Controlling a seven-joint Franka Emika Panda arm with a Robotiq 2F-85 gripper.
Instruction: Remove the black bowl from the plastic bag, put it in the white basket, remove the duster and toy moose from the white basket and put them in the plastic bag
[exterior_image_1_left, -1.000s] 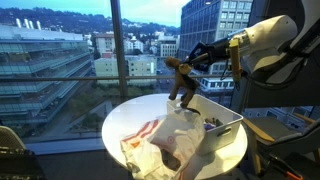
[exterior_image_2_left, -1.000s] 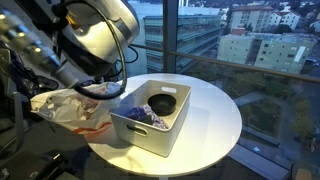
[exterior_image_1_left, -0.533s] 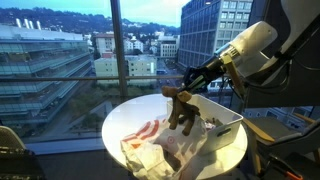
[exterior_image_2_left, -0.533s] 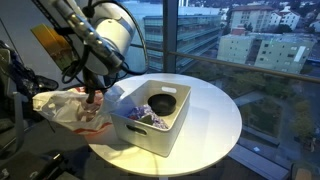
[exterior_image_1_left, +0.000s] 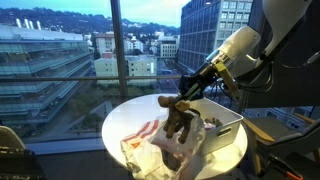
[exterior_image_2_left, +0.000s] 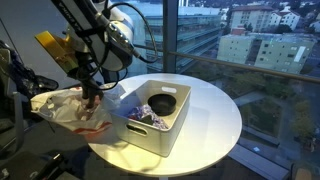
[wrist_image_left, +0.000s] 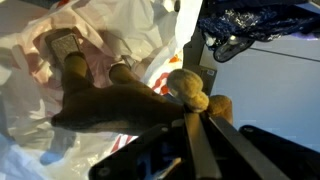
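The toy moose (exterior_image_1_left: 180, 118) hangs from the claw (exterior_image_1_left: 187, 96), which is clenched on its head end. In the wrist view the claw's fingers (wrist_image_left: 196, 140) come up from the bottom edge and close right by the pale antlers (wrist_image_left: 186, 88), and the brown body stretches away from them with two legs (wrist_image_left: 70, 58) pointing at the crinkled film beyond. The moose is in the air over the plastic bag (exterior_image_1_left: 150, 150), low above its rumpled top; whether its lower end touches the film cannot be told. The bag lies slumped on the table (exterior_image_2_left: 215, 125), whitish with red marks, and in an exterior view it spreads past the table's edge (exterior_image_2_left: 55, 108). Just beside the bag and the hanging moose stands the white basket (exterior_image_2_left: 150, 140), its end wall close to the claw. Inside the basket the black bowl (exterior_image_2_left: 163, 102) sits upright toward the far end, and the duster (exterior_image_2_left: 138, 118), a dark bluish tuft, lies next to it at the end nearer the bag. Behind the round table a window (exterior_image_1_left: 60, 60) shows buildings in dusk light.
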